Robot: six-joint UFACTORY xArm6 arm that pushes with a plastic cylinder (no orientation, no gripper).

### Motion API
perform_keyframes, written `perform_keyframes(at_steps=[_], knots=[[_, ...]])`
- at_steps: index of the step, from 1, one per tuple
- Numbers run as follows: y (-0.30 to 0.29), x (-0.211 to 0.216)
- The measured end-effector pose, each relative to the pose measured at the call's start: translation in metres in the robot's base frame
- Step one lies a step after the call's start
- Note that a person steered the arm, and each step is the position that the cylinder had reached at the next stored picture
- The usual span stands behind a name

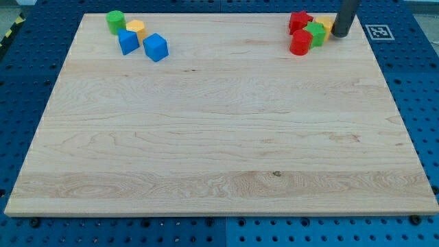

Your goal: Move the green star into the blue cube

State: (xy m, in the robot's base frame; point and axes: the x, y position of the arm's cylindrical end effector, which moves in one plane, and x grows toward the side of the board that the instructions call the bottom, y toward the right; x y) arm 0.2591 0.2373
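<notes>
The wooden board [219,137] occupies most of the camera view and rests on a blue perforated base [20,82]. The board's lower and middle zones carry only wood grain and one small dark knot [276,173] below centre. All blocks lie along the board's top edge, in two groups that are well apart.

Group at the view's top left:
- The blue cube [156,47] is the lowest and rightmost block of this group.
- A second blue block [127,41] of uncertain shape lies just to its left.
- A yellow block [136,29] sits above, touching or just beside the second blue block.
- A green cylinder [115,22] stands at the far left, nearest the top edge.

Group at the view's top right:
- A red cylinder [300,43] is the lowest block.
- The green star [316,33] lies just to its upper right, touching or nearly touching it.
- A red star [299,21] lies above the cylinder.
- A yellow block [325,26] is partly hidden behind the green star.

My tip [341,35] is at the view's top right, immediately right of the green star and the hidden yellow block; contact cannot be determined. The arm carries no claw, only the dark rod, so no opening state applies. A black-and-white marker tag [378,31] lies on the base right of the rod.
</notes>
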Motion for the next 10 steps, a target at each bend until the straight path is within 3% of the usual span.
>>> perform_keyframes(at_steps=[6, 8, 10], knots=[[-0.075, 0.038], [-0.065, 0.006], [-0.092, 0.004]])
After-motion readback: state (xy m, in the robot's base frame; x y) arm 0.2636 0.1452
